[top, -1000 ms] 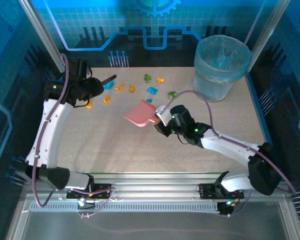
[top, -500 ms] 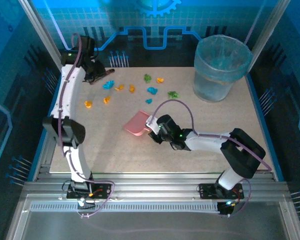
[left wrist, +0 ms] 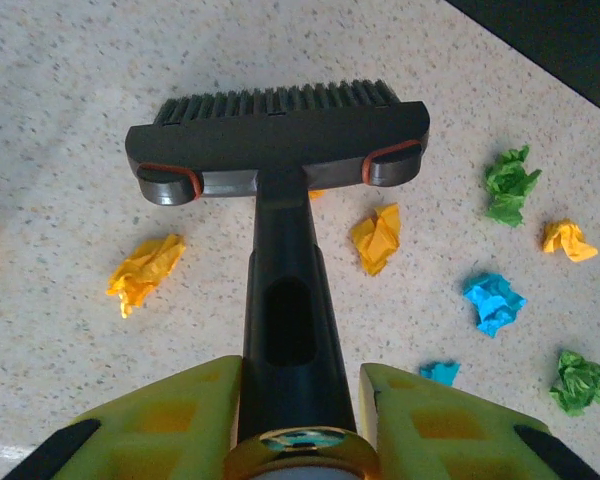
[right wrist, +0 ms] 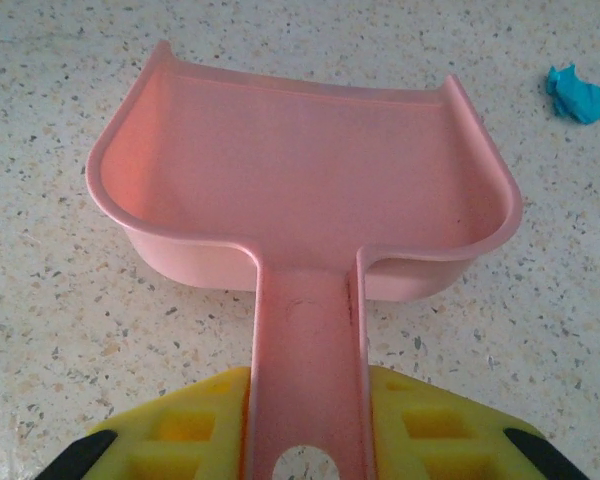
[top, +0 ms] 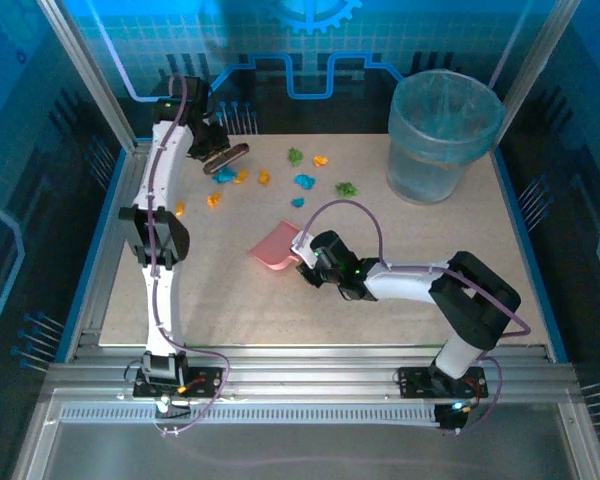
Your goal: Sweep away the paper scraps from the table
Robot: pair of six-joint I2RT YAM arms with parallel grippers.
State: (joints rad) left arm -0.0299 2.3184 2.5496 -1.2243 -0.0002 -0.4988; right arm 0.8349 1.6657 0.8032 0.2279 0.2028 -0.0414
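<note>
Both hold tools: L gripper (left wrist: 300,410) swung brush (left wrist: 280,150) behind paper scraps (left wrist: 377,237), far-left of R gripper (right wrist: 305,420) w/ dustpan (right wrist: 300,170); sweep next.

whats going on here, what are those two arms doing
It is a sweep-up job. The left tool is shut on the handle of a dark brush, whose head is at the far left of the table, next to the paper scraps. The right tool grips a pink dustpan by its handle mid-table, mouth towards the scraps. The dustpan is empty; the orange, blue and green scraps all lie loose on the table.
</note>
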